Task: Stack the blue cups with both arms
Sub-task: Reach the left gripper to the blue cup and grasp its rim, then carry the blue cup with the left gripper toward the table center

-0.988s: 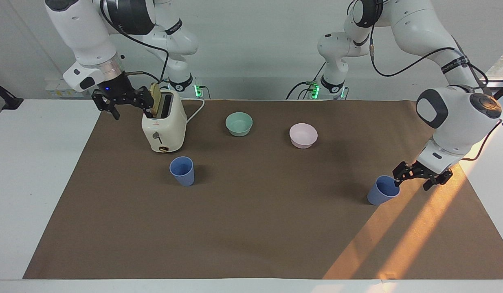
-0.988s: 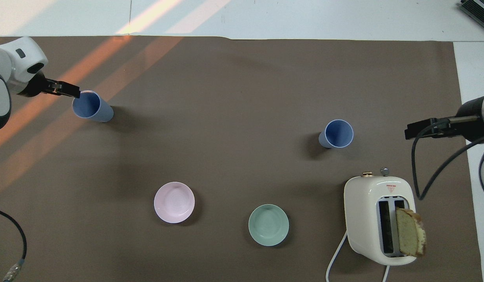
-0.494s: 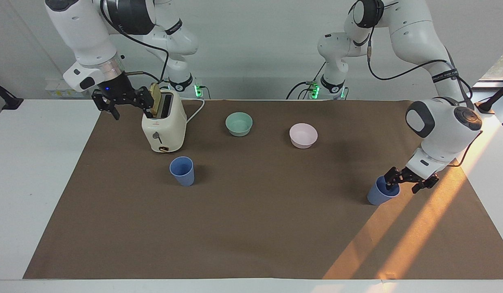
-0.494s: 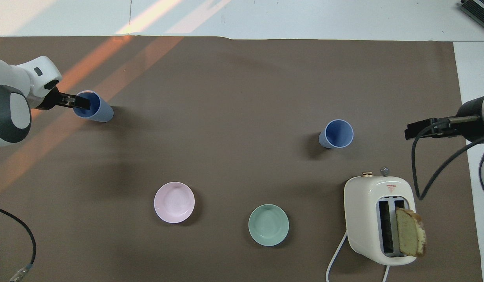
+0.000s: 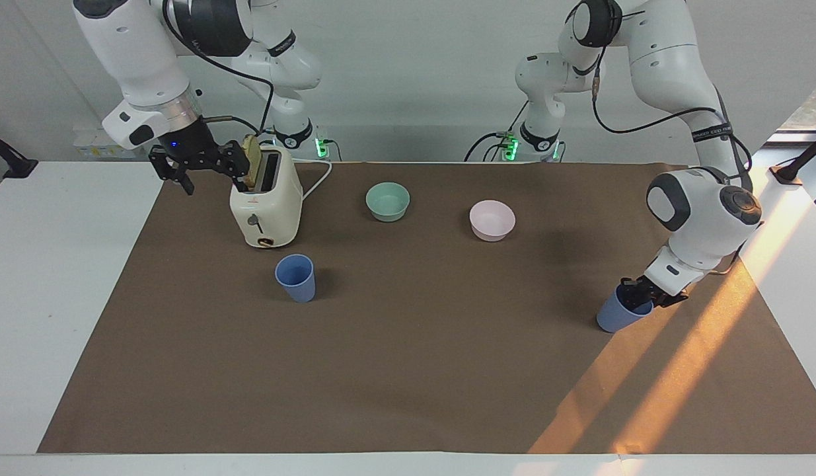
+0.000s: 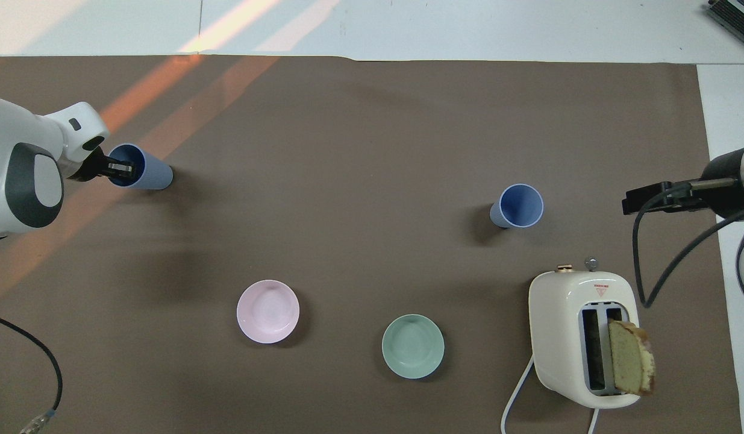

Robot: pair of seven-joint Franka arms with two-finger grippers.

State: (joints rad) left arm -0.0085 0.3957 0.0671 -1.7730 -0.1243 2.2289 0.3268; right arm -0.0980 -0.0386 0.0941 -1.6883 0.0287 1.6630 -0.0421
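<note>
Standing toward the left arm's end: blue cup point(image 5: 618, 315), left gripper point(image 5: 635, 297) at its rim, one finger inside per overhead view; grip closure unclear. Second blue cup point(image 5: 296, 277) beside toaster point(image 5: 265, 206). Right gripper point(image 5: 195, 164) waits, spread open.

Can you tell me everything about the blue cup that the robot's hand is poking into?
This blue cup is a plain, matte, plastic-looking tumbler with no handle, wider at its rim. It stands open end up, leaning a little, on the brown mat at the left arm's end of the table. The left gripper reaches over its rim with a fingertip inside. Nothing else touches it.
</note>
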